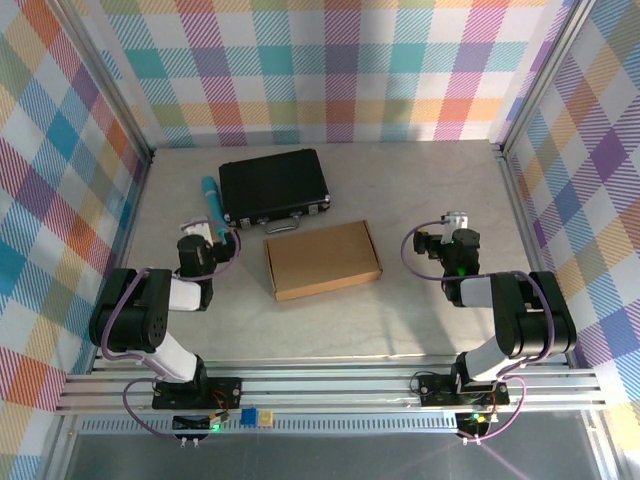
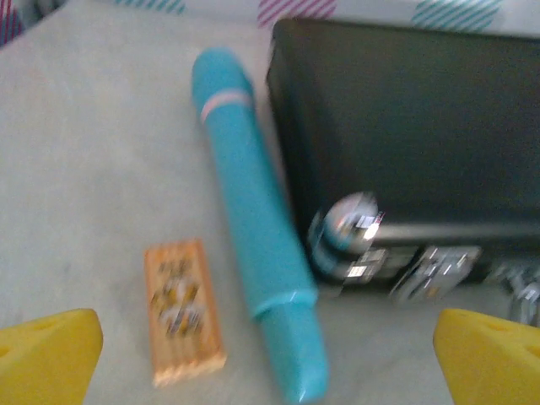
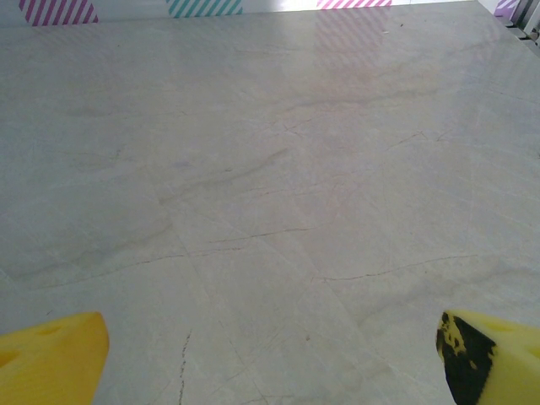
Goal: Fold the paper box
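Plaid cloth walls (image 1: 330, 70) in many colours close the left, far and right sides. Between them the table (image 1: 430, 180) is pale grey, matte and marble-veined, with fine dark lines showing from my right wrist. At table centre the paper box (image 1: 322, 260) lies flat and slightly askew: plain brown cardboard, a shallow closed rectangle, between my two grippers and touched by neither. Just far of it sits a black hard case (image 1: 274, 186), smooth, with shiny metal latches along its near edge. Left of the case lies a glossy teal cylinder (image 2: 253, 228) with a pale band near its far end, and left of that a small patterned orange slab (image 2: 181, 310). My left gripper (image 1: 207, 232) hangs near these, yellow fingers (image 2: 46, 354) spread wide, grasping nothing. My right gripper (image 1: 447, 235) is likewise released, its fingers (image 3: 51, 354) over bare table. Open room lies right of the box and on its near side.
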Motion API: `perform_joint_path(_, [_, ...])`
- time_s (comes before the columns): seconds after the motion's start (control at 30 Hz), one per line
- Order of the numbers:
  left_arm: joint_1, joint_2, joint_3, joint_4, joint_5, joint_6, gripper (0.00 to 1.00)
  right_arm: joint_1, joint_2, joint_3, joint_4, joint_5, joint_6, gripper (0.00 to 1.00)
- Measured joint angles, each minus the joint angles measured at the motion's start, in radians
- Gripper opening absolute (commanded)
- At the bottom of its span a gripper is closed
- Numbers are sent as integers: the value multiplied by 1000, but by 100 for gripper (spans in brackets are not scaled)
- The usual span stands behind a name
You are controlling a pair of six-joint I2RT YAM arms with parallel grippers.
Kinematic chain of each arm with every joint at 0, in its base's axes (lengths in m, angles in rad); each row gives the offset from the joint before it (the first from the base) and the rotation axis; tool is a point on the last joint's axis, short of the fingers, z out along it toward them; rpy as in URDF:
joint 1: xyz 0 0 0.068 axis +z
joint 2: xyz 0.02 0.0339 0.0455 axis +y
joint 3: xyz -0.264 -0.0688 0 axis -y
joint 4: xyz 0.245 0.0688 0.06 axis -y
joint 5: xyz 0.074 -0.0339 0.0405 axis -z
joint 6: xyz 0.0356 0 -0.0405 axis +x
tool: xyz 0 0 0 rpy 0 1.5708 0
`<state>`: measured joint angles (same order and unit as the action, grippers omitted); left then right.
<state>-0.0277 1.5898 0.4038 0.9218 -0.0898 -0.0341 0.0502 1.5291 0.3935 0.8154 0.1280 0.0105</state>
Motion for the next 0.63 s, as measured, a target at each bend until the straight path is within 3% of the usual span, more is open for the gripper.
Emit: perform_joint_path(0.63, [-14,-3,5,-42,-6,24,100,-18,0,1,-2,-33,1,99])
